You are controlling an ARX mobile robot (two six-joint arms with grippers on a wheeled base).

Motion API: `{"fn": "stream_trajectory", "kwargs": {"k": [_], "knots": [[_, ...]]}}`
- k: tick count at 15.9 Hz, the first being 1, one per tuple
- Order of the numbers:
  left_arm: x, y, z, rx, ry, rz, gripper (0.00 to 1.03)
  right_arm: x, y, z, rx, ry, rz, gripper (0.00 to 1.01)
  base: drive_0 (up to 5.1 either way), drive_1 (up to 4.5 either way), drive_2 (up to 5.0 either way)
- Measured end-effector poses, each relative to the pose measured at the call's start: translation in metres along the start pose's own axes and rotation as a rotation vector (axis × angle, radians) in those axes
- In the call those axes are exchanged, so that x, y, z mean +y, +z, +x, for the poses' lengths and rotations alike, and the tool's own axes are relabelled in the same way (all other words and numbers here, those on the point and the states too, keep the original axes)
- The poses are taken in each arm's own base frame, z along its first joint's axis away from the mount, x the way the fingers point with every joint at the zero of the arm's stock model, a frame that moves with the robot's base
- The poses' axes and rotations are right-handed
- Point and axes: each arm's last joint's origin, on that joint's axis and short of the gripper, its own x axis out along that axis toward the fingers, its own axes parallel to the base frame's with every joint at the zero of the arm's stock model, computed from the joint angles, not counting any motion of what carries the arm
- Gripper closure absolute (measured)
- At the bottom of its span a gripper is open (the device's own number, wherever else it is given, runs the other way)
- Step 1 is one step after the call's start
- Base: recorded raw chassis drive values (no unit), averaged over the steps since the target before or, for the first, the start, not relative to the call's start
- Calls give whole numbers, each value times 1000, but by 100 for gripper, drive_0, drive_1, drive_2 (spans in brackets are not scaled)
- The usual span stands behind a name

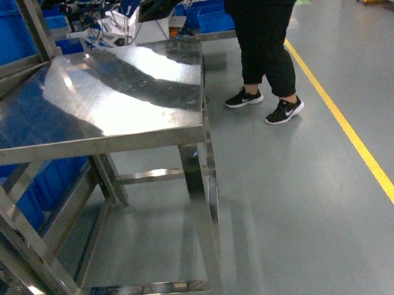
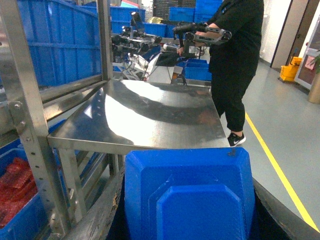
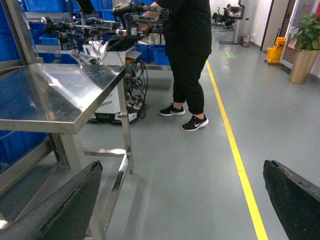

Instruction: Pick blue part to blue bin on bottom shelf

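Blue part fills left claw, pinched betw. 2 fingers, before steel bench. Right claw spread wide, empty. 1 person beyond bench.

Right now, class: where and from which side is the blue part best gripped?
Grip the blue part by its two outer side walls, coming from the wrist camera's side, as the left end effector seems to do: those walls are broad, whereas the stepped centre face offers no opposing edges.
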Motion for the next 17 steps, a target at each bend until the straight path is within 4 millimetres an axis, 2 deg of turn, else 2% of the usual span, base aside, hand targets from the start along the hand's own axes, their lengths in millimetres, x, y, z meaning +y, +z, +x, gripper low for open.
{"fn": "stream_trajectory", "kwargs": {"k": [10, 17], "knots": [[0, 0, 0, -1, -10, 0, 59, 0, 0, 0, 2, -3, 0, 3, 0, 0, 0], [0, 0, 0, -2, -4, -1, 59, 0, 0, 0, -3, -1, 0, 3, -490, 256, 256]]}}
